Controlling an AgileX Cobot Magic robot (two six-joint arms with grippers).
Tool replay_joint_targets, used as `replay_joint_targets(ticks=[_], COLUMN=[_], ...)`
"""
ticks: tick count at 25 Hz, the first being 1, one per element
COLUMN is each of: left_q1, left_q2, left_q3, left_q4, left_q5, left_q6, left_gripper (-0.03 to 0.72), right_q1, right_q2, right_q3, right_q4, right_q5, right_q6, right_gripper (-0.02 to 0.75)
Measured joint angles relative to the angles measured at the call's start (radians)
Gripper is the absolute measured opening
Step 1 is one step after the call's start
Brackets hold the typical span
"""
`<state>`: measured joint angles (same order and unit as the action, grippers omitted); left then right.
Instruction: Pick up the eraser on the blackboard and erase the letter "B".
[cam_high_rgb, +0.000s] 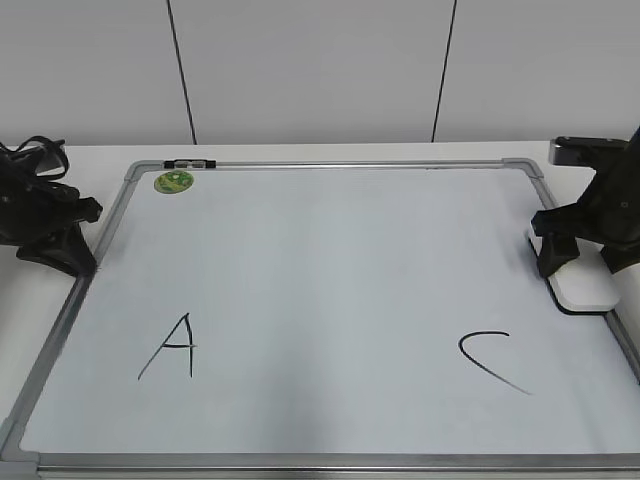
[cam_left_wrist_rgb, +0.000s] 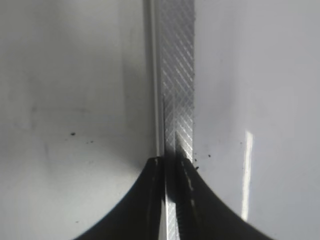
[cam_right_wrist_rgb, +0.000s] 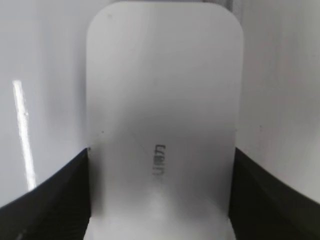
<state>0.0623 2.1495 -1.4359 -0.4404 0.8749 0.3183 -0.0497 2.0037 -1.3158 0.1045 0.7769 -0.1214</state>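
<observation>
Right claw grips the white eraser between its two black fingers, one pressed against each long side, at the right edge of the blackboard. From across the room the eraser sits on the board beside the frame, the claw closed on it. Between the "A" and the "C" the surface is bare; no "B" shows, so the wiping looks done, with only letting go left. A green magnet clings near the top-left corner. Left claw, fingers pinched nearly together, rests over the board's left frame rail, above the white desk.
</observation>
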Motion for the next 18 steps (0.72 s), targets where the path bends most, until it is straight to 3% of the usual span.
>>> replay_joint_targets(ticks=[6, 12, 16, 18], left_q1=[0.000, 0.000, 0.000, 0.000], left_q2=[0.000, 0.000, 0.000, -0.004], left_q3=[0.000, 0.000, -0.004, -0.013], left_q4=[0.000, 0.000, 0.002, 0.005], left_q5=[0.000, 0.002, 0.014, 0.016], left_q6=[0.000, 0.000, 0.000, 0.000], left_gripper=[0.045, 0.067, 0.171, 0.278], right_q1=[0.000, 0.000, 0.000, 0.000], right_q2=[0.008, 0.011, 0.009, -0.007], right_q3=[-0.039, -0.223, -0.339, -0.372], right_q4=[0.002, -0.001, -0.001, -0.001], right_q5=[0.042, 0.270, 0.402, 0.424], right_q6=[0.000, -0.003, -0.017, -0.022], right_gripper=[0.631, 0.641, 0.641, 0.638])
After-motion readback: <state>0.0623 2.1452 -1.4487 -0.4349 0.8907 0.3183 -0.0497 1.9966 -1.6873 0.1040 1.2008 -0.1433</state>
